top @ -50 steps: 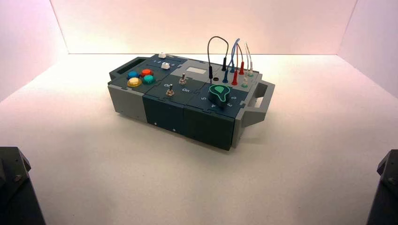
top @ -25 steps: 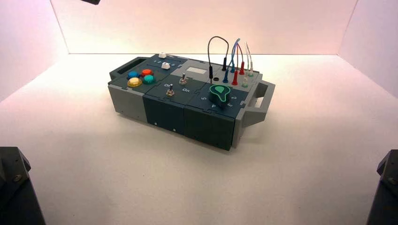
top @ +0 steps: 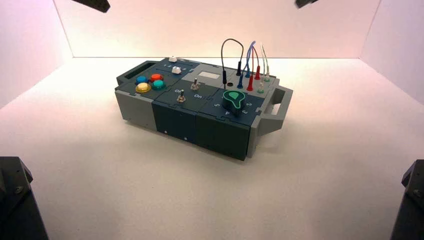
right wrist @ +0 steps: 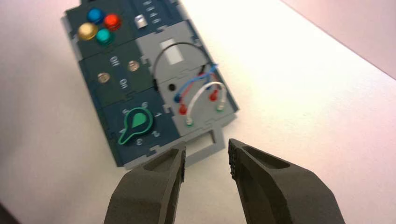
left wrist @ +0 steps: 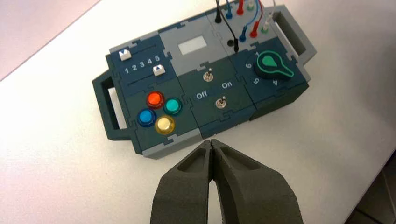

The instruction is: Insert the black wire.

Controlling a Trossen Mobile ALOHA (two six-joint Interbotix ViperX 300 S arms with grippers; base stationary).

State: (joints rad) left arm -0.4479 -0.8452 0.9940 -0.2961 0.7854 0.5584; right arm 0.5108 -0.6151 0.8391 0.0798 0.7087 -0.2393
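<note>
Black wire (left wrist: 227,25): arch top cut off in left wrist view.
Both arms: only tips peek in at high view's top edge.

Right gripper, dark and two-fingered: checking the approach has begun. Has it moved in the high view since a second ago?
Yes. The right gripper has entered at the top edge, above the box.

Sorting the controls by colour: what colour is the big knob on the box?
Green, on the knob; the left wrist view shows it best.
</note>
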